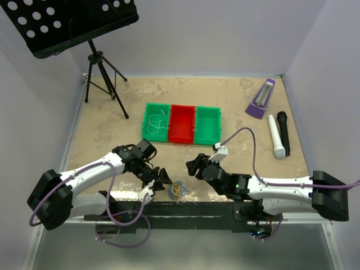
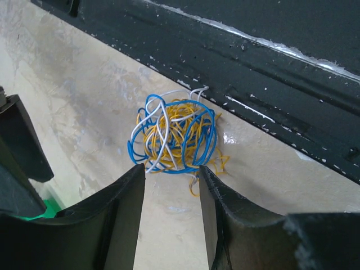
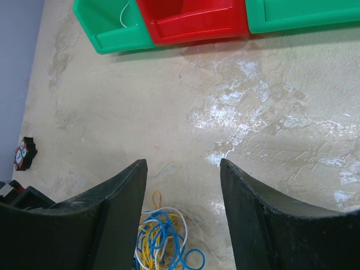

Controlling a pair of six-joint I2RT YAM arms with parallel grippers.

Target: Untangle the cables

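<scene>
The cables [image 1: 179, 189] lie as one small tangled ball of blue, yellow and white cords near the table's front edge. In the left wrist view the cables [image 2: 174, 135] sit just beyond my left gripper [image 2: 171, 167], which is open; its fingertips reach the near rim of the ball with bare table between them. From the top, my left gripper [image 1: 160, 181] is at the ball's left. My right gripper [image 1: 194, 167] hovers at the ball's upper right. It is open [image 3: 183, 163] and holds nothing, with the cables [image 3: 163, 239] below, by its left finger.
A green bin [image 1: 156, 121] holding a loose white cord, a red bin [image 1: 181, 124] and another green bin [image 1: 207, 125] stand mid-table. Two microphones [image 1: 279, 135] and a purple object [image 1: 261, 98] lie at the right. A tripod stand [image 1: 101, 73] is at the back left. The black front rail [image 2: 253, 67] runs just in front of the ball.
</scene>
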